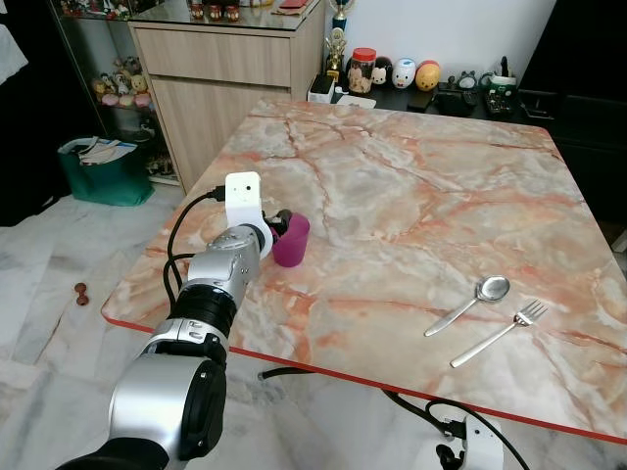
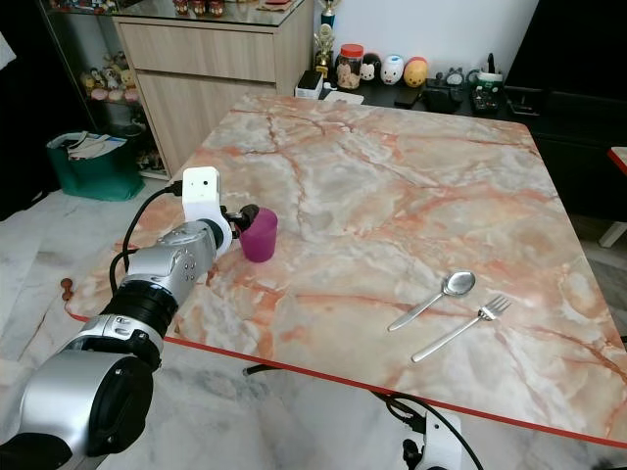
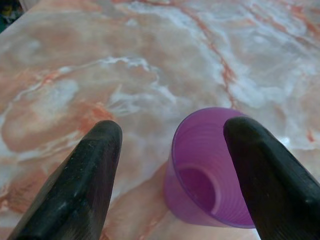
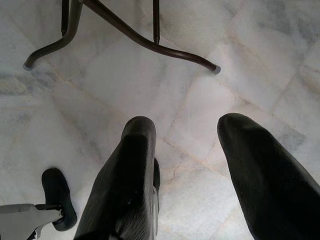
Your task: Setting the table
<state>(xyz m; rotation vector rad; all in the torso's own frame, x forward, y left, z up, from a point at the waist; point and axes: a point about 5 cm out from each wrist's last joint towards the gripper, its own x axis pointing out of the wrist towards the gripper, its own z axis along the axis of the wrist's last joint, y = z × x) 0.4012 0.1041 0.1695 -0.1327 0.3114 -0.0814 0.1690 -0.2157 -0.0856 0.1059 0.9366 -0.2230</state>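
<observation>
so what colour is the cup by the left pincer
Purple, a translucent plastic cup; it shows best in the left wrist view, by the open left pincer.

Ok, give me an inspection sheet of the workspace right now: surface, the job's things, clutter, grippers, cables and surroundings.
Surface: marble table with a red edge.
Job's things: purple cup upright near the left edge; spoon and fork side by side near the front right.
Clutter: nothing seen on the table.
Grippers: left gripper open, one finger beside the cup, not gripping; right gripper open, hanging over the floor.
Cables: black cable along the left arm.
Surroundings: wooden cabinet, green bag, figurines on a dark shelf.
</observation>
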